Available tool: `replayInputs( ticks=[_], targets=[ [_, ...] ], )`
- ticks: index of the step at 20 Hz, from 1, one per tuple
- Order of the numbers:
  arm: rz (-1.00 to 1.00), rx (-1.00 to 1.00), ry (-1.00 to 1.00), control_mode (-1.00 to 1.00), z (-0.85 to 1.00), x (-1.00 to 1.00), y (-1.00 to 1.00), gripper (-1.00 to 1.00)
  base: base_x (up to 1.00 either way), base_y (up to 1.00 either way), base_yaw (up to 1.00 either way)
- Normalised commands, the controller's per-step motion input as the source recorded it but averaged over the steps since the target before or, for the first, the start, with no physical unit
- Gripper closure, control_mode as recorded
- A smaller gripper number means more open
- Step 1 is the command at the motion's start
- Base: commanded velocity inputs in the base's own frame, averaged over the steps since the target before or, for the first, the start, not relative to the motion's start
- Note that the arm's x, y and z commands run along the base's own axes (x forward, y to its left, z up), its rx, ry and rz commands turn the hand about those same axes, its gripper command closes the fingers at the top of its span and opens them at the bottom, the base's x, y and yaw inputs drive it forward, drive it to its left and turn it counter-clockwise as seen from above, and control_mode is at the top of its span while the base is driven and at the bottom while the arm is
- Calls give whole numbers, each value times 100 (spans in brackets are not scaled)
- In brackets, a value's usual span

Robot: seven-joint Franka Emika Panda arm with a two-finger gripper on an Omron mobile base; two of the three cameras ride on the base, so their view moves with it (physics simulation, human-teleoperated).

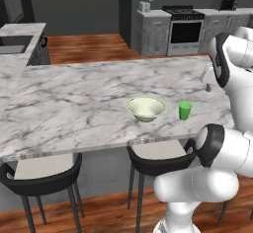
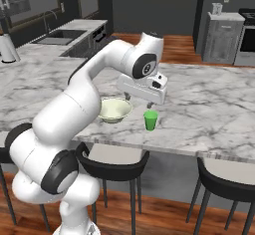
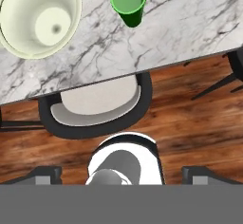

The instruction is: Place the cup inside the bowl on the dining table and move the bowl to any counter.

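Observation:
The small bright green cup (image 1: 185, 110) (image 2: 151, 120) (image 3: 128, 2) stands upright on the marble dining table (image 1: 74, 103) (image 2: 209, 99), near its front edge. The pale cream bowl (image 1: 146, 108) (image 2: 115, 109) (image 3: 40, 19) sits a short way to the cup's left, apart from it and with nothing in it. My gripper (image 2: 139, 101) (image 3: 122, 173) hangs high up on my side of the table's front edge, well short of the cup. It points down, open wide, with nothing between its fingers (image 3: 45, 174).
Dark round-backed stools (image 1: 158, 158) (image 2: 112, 162) (image 3: 97, 107) are tucked under the table's front edge, one right below the gripper. A marble counter with a sink (image 1: 20, 37) (image 2: 64, 37) runs along the left. A stove and grey cabinets (image 1: 185, 29) stand at the back.

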Motion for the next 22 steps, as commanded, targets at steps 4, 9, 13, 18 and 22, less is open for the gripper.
replayInputs(
  ticks=[4, 9, 13, 18, 22],
  targets=[
    [0, 1, 0, -100, 0, 13, -7, -100, 0, 0, 0],
    [0, 0, 0, -100, -1, 27, -3, -100, 0, 0, 0],
    [0, 0, 0, -100, -6, 31, -10, -100, 0, 0, 0],
    [0, 0, 0, -100, -10, 29, -14, -100, 0, 0, 0],
    [0, 0, 0, -100, -7, 23, -12, -100, 0, 0, 0]
  ],
)
